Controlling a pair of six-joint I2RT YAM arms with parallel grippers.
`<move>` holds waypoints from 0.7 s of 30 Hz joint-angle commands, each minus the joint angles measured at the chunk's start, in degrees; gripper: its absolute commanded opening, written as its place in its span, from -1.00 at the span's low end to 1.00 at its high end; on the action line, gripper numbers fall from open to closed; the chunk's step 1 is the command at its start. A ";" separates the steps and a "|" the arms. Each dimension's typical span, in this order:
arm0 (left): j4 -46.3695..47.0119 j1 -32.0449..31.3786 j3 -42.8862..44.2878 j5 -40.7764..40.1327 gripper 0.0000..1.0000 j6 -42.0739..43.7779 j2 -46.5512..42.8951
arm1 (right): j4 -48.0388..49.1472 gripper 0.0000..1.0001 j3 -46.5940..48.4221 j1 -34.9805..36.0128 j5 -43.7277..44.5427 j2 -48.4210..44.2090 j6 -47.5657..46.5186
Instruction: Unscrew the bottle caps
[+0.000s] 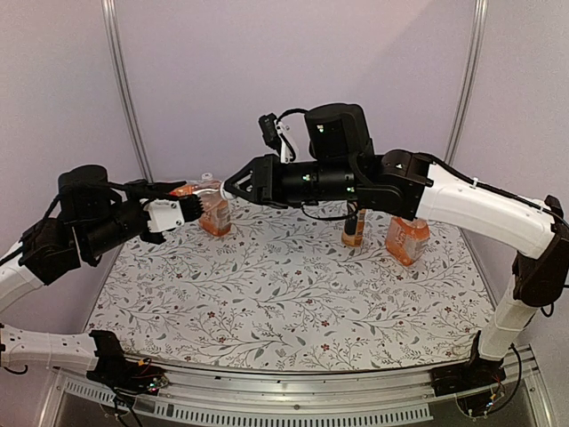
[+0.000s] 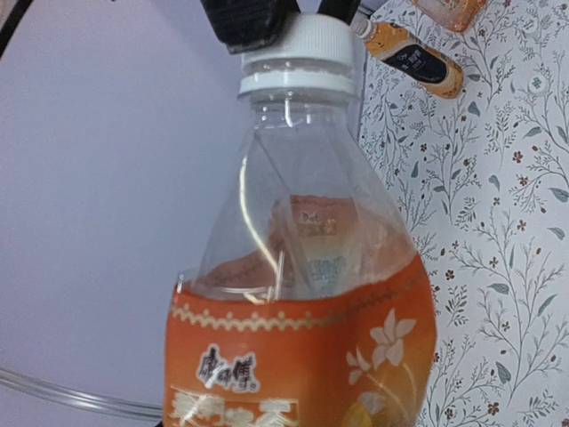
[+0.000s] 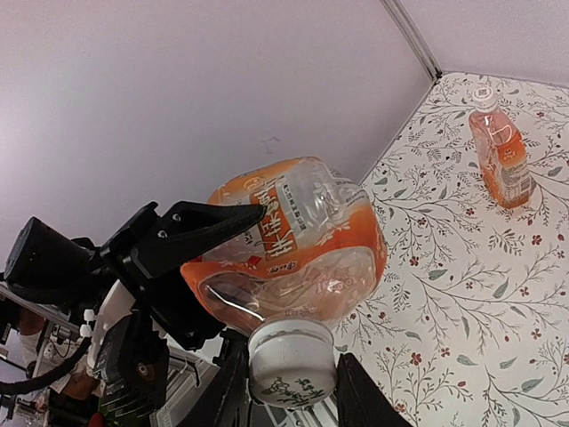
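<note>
While left hand [image 1: 196, 200] clamps bottle [image 2: 302, 294] midair | right hand [image 3: 292, 393] pinches cap [image 3: 292, 356] | back wall [image 1: 293, 53] near

My fingers [image 3: 229, 391] are black. The bottle [image 2: 302, 205] is clear up top, with an orange label [image 2: 293, 365] carrying a white flower and pale trim; its cap [image 2: 302, 49] is white. The cloth [image 1: 293, 294] is white with grey-green sprigs and small dark red flowers.

Lifted bottle [image 1: 197, 189] over table [image 1: 293, 302] far left, cap [image 3: 292, 360] rightward, standing bottle [image 1: 215, 219] beneath
</note>
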 commanded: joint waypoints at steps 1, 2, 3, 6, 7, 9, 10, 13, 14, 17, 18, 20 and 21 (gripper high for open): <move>1.58 -0.74 -0.84 0.42 -0.64 0.13 0.00 | 0.58 -0.29 -0.36 -0.05 -1.19 0.76 -0.17; 1.59 -0.74 -0.84 0.46 -0.65 0.25 -0.02 | 0.54 -0.29 -0.42 -0.05 -1.24 0.79 -0.12; 1.63 -0.74 -0.84 0.48 -0.64 0.25 -0.03 | 0.53 -0.29 -0.39 0.00 -1.23 0.82 -0.15; 1.76 -0.74 -0.84 0.48 -0.64 0.25 -0.02 | 0.47 -0.32 -0.43 -0.05 -1.23 0.87 -0.16; 1.77 -0.74 -0.85 0.48 -0.64 0.25 -0.03 | 0.45 -0.31 -0.50 -0.01 -1.20 0.90 -0.19; 1.86 -0.74 -1.01 0.46 -0.64 0.25 0.00 | 0.28 -0.27 -0.35 -0.01 -1.26 1.03 -0.20; 1.89 -0.77 -0.96 0.48 -0.65 0.19 0.01 | 0.21 -0.27 -0.33 -0.02 -1.28 1.14 -0.24; 1.94 -0.74 -1.02 0.52 -0.65 0.25 0.03 | 0.17 -0.28 -0.24 -0.17 -1.24 1.33 -0.25; 1.94 -0.74 -1.00 0.53 -0.65 0.25 0.02 | 0.08 -0.30 -0.24 -0.14 -1.28 1.41 -0.23; 1.95 -0.74 -1.02 0.57 -0.65 0.34 0.03 | -0.18 -0.44 -0.24 -0.17 -1.12 1.44 -0.37; 2.00 -0.74 -1.02 0.56 -0.65 0.34 -0.01 | -0.22 -0.47 -0.24 -0.17 -1.11 1.37 -0.37; 2.04 -0.74 -1.02 0.65 -0.65 0.29 -0.02 | -0.28 -0.61 -0.17 -0.16 -1.23 1.33 -0.45; 2.03 -0.74 -1.02 0.71 -0.65 0.25 -0.03 | -0.40 -0.70 -0.09 -0.17 -1.35 1.35 -0.46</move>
